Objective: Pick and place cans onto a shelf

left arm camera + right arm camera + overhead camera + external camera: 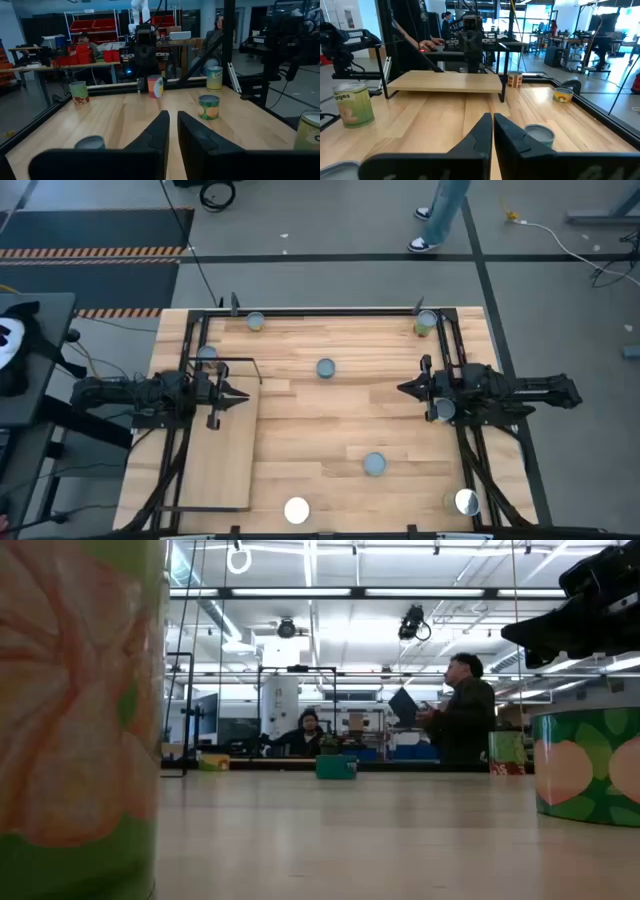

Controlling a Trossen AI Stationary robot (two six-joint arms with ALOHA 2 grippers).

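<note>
View from above: the table [330, 430] with the shelf [220, 450] along its left side, a pale board in a thin black frame, raised on legs. No can stands on it. The left gripper [238, 394] hangs over the shelf's inner edge, fingers nearly together, holding nothing. The right gripper [408, 389] hangs over the table's right part, fingers closed and empty, pointing at the left one.

Cans lie scattered on the table: one mid-table [325, 368], one nearer the front [374, 464], a white-topped one at the front edge [297, 510], one at the front right [466, 501], two at the back corners [254, 321] [426, 322], one beside the shelf's back end [207, 354], one under the right arm [444, 411].
</note>
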